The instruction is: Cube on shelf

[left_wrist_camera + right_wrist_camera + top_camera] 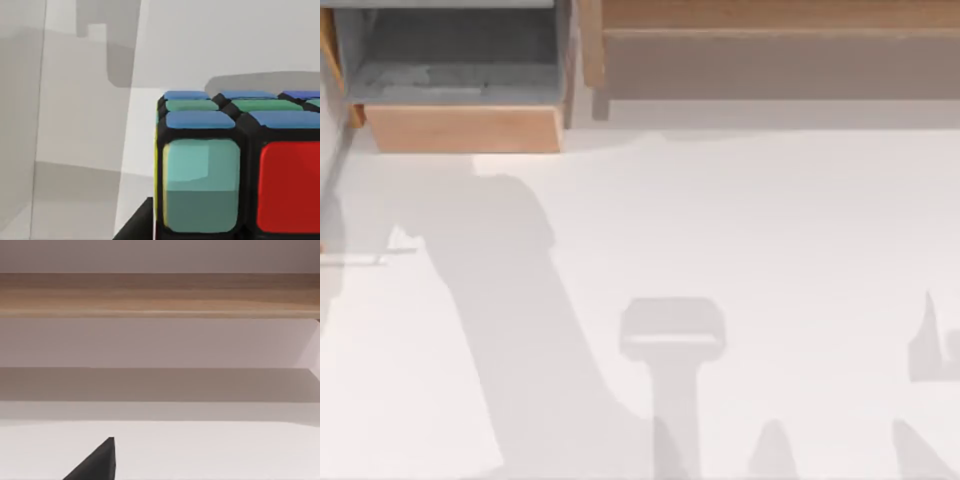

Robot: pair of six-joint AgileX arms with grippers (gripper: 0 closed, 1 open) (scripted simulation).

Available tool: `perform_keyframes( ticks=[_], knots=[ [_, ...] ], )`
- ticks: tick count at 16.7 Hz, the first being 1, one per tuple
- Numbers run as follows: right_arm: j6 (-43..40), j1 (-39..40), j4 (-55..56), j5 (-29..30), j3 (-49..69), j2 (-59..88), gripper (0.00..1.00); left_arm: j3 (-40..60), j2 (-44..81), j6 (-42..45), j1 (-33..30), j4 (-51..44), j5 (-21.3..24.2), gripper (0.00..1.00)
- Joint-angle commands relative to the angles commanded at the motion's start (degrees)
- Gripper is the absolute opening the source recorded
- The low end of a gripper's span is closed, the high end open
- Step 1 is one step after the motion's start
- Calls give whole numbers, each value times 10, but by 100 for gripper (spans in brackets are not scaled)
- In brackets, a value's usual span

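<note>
The cube looms very close in the left wrist view, with blue and green tiles on top and a teal and a red tile on its near face. A black part of my left gripper lies against the cube's lower side. The shelf, a long light-brown board over a grey-brown recess, runs along the table's back right. The right wrist view faces the shelf straight on from some way off. A black tip of my right gripper pokes in over the white table.
A smaller wooden box unit with a grey interior stands at the back left, next to the shelf's end. The white table carries soft arm shadows across its front and left. A pale grey wall rises beside the cube.
</note>
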Motion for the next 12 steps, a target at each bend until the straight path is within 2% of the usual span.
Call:
perform_keyframes(
  ticks=[6, 12],
  knots=[
    [0, 0, 0, 0, 0, 0, 100, -113, -142, -6, -60, 49, -70, 0],
    [0, 0, 0, 0, 0, 0, 100, -307, -274, -10, -194, 180, -170, 0]
  ],
)
